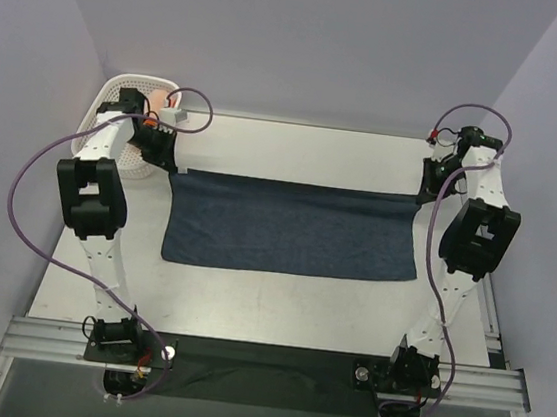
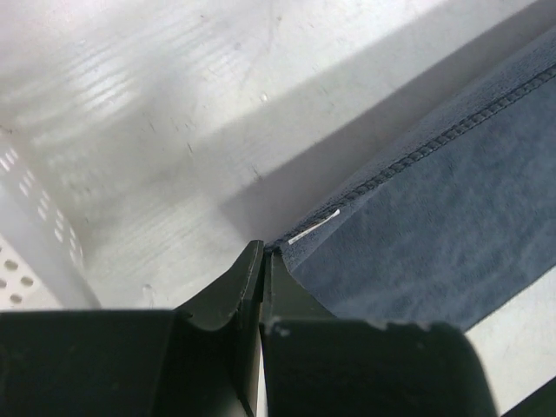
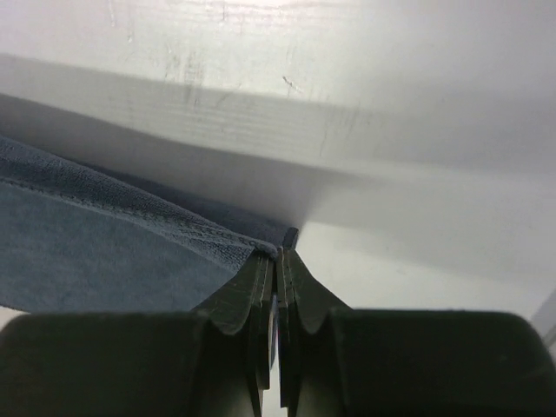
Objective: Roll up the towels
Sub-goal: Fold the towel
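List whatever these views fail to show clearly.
- Top view: the left arm covers much of the basket; its contents are unreadable.
- Top view: far corners of the navy towel lie beneath that arm and the right arm.
- Wrist views: frame edges cut off most of the towel.

A white plastic lattice basket (image 1: 132,79) stands at the far left corner of the matte white bench (image 1: 277,309). Its perforated wall also shows at the left edge of the left wrist view. The bench top carries faint scuffs and scratches. Plain pale lavender-grey walls (image 1: 308,41) close it in on the left, far and right sides. A silver aluminium rail (image 1: 42,338) runs along the near edge, with a dark strip (image 1: 269,377) across its middle. A slimmer metal rail (image 1: 492,323) lines the bench's right edge.
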Robot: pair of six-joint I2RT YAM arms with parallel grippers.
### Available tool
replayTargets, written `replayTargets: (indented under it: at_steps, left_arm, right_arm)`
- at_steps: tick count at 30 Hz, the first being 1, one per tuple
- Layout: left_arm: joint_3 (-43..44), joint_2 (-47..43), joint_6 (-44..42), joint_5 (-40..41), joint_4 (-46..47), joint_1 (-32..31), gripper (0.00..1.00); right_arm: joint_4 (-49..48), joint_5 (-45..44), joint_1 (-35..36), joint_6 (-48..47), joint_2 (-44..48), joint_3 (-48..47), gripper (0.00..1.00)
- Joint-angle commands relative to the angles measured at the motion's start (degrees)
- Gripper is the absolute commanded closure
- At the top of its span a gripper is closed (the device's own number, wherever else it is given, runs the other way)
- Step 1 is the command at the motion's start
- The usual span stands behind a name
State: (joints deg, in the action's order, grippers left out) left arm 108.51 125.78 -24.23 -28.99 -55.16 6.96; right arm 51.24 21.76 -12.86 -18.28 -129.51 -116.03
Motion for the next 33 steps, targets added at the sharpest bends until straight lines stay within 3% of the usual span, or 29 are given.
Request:
replayTargets:
  at_steps: [1, 14, 24, 33]
  left_arm:
    - [-2.5, -7.29, -6.52, -2.3, -3.46, 1.04, 1.0]
    - [-21.75, -18.9, -18.83, 0.34, -13.57, 5.25, 1.0]
    - [-29.23, -13.9, -14.8, 1.22, -6.2, 5.34, 1.0]
    - [-32.48, -14.85, -13.83, 0.7, -2.5, 4.64, 1.0]
  right_arm:
    - [3.86, 0.91, -1.73, -3.68, 6.73, 2.64, 1.0]
    - [12.12, 0.13, -5.24, -13.79, 12.62, 16.7, 1.0]
    - [8.97, -0.31, -4.8, -13.36, 8.31, 24.26, 1.0]
    - [8.78, -0.84, -4.36, -13.01, 9.01, 24.01, 1.0]
